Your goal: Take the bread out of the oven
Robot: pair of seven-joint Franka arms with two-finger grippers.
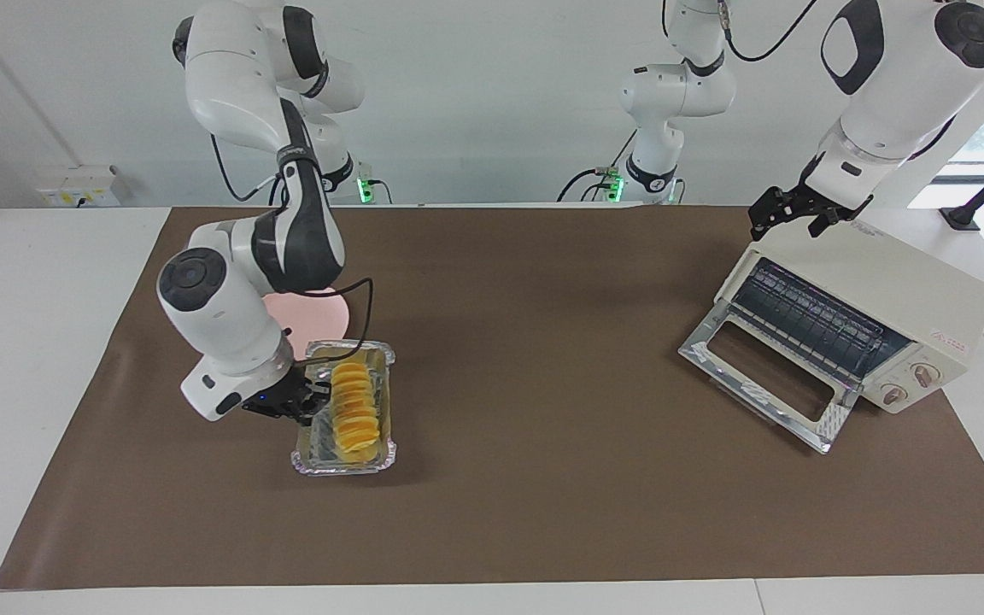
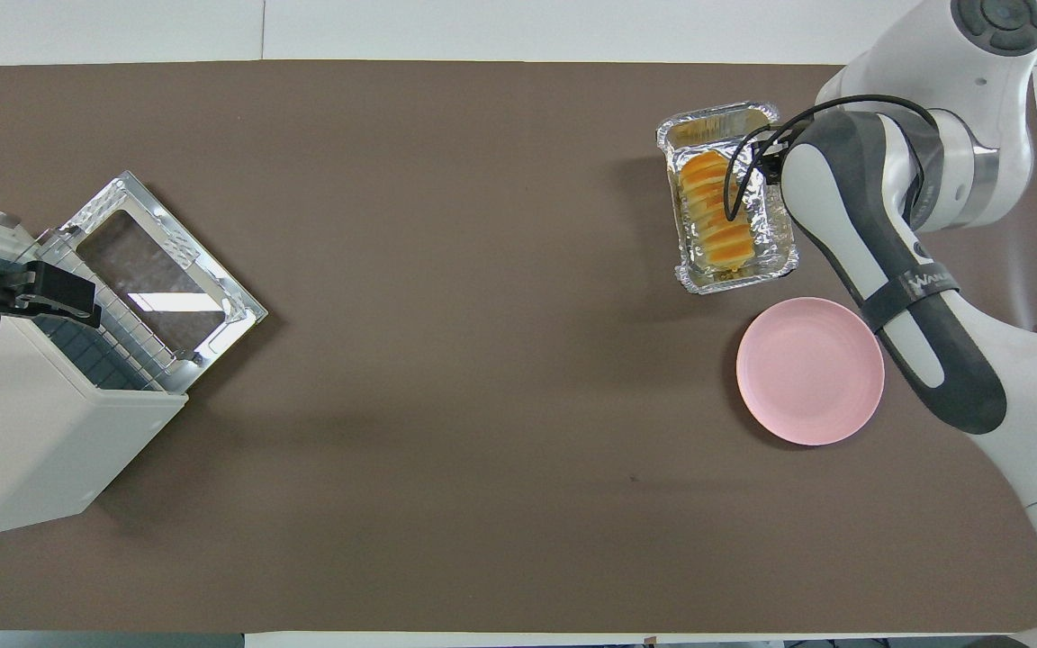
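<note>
The bread [image 1: 354, 407], a ridged golden-yellow loaf, lies in a crinkled silver foil tray [image 1: 343, 466] held above the brown mat, out of the oven; it also shows in the overhead view [image 2: 715, 214]. My right gripper [image 1: 314, 403] grips the tray's long rim, on the side toward the right arm's end of the table; the forearm hides it in the overhead view. The cream-white oven [image 1: 902, 290] stands at the left arm's end with its glass door [image 1: 757, 369] dropped open and its rack bare. My left gripper [image 1: 789, 224] hangs open over the oven's top edge.
A pink plate [image 2: 809, 371] lies beside the foil tray [image 2: 736, 281], nearer to the robots, partly covered by the right arm in the facing view [image 1: 325, 314]. The oven [image 2: 23, 423] has its open door [image 2: 158, 270] pointing toward the mat's middle.
</note>
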